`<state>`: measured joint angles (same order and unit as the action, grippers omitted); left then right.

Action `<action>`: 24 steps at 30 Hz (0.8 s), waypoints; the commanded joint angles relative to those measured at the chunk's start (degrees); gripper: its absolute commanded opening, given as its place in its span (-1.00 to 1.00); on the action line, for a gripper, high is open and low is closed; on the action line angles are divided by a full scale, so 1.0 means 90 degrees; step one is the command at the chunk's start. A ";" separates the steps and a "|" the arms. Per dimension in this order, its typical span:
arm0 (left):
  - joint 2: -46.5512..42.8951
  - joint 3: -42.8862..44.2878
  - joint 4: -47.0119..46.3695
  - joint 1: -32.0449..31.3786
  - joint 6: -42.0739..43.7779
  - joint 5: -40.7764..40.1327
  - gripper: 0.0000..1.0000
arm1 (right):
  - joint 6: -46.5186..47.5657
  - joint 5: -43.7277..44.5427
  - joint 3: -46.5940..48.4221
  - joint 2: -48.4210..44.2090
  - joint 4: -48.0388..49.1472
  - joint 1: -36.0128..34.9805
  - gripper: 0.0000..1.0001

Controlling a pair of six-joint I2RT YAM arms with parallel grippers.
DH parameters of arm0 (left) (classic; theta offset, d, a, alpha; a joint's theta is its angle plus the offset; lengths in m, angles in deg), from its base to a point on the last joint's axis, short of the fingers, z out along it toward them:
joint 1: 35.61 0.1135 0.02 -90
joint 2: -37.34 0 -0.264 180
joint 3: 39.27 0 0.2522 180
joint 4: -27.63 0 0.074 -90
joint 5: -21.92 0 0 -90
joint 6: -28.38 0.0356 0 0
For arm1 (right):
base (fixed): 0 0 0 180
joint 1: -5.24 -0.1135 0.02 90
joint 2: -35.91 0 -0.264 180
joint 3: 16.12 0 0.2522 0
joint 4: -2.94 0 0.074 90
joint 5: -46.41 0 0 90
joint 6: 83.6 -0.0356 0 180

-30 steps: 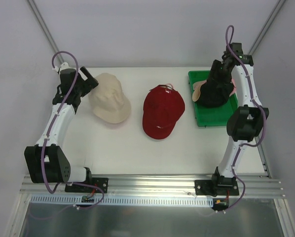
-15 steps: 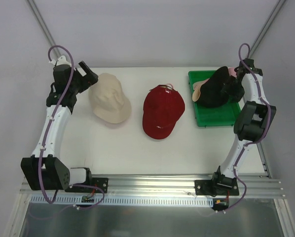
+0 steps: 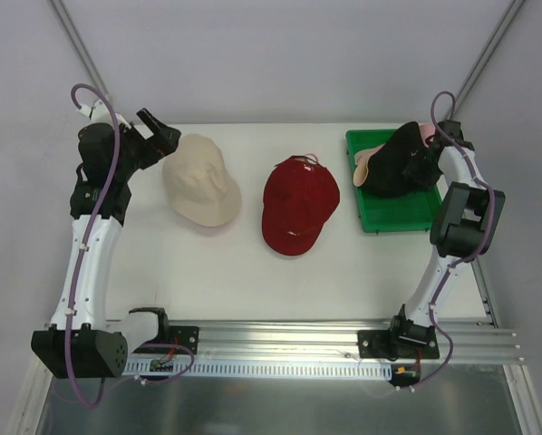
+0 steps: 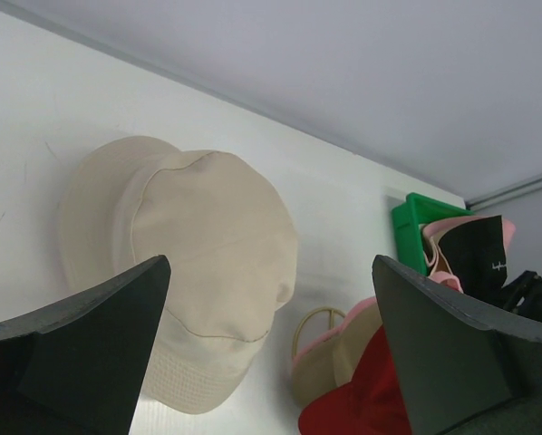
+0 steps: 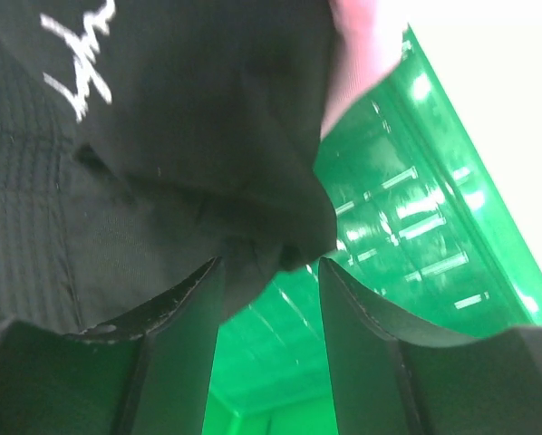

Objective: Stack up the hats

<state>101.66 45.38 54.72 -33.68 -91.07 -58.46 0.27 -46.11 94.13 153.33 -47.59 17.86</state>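
- Lowered right gripper (image 3: 422, 165) from above black hat (image 3: 389, 168) to its right flank, low inside tray (image 3: 407, 216); raised left gripper (image 3: 162, 136) and drew it farther from tray; left every hat in place.
- Find black hat in tray, crown up, resting on pink hat (image 5: 366, 54), with a pale brim poking out toward tray's left edge, colour too unsure to name.
- Find red cap (image 3: 298, 204) just left of tray, flat on table (image 3: 244, 272), long axis running near to far, brim toward near edge.
- Find cream hat (image 3: 201, 181) well left of tray, beyond red cap.
- Read right jaws as half spread, astride black hat's lower hem, with green tray floor showing between them; no pinch visible.
- Read left gripper as spread wide and holding nothing, just beside cream hat on its side away from tray.
- Judge stack as begun in tray, with red cap and cream hat yet to join.
- Judge coming move as turning on that hem between right jaws: closing there would probably catch only loose fabric, so expect sag on any lift.
- Rank left gripper nearer cream hat, right gripper nearer red cap.
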 commanded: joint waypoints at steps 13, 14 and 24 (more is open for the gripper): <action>-0.0369 -0.0074 0.0043 0.0000 -0.0038 0.0444 0.94 | -0.0071 -0.0422 -0.0837 -0.0010 0.1487 0.0150 0.06; -0.0378 -0.0065 0.0053 -0.0010 -0.0028 0.0444 0.94 | -0.0080 -0.0423 -0.0886 -0.0020 0.1537 0.0150 0.06; -0.0437 -0.0094 0.0121 -0.0010 0.0011 0.0415 0.94 | -0.0051 -0.0276 -0.1374 -0.0420 0.1742 0.0199 0.15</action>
<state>99.32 44.86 55.92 -33.68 -91.16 -55.26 -0.01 -48.82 83.83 153.31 -32.51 18.93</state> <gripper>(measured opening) 0.970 0.563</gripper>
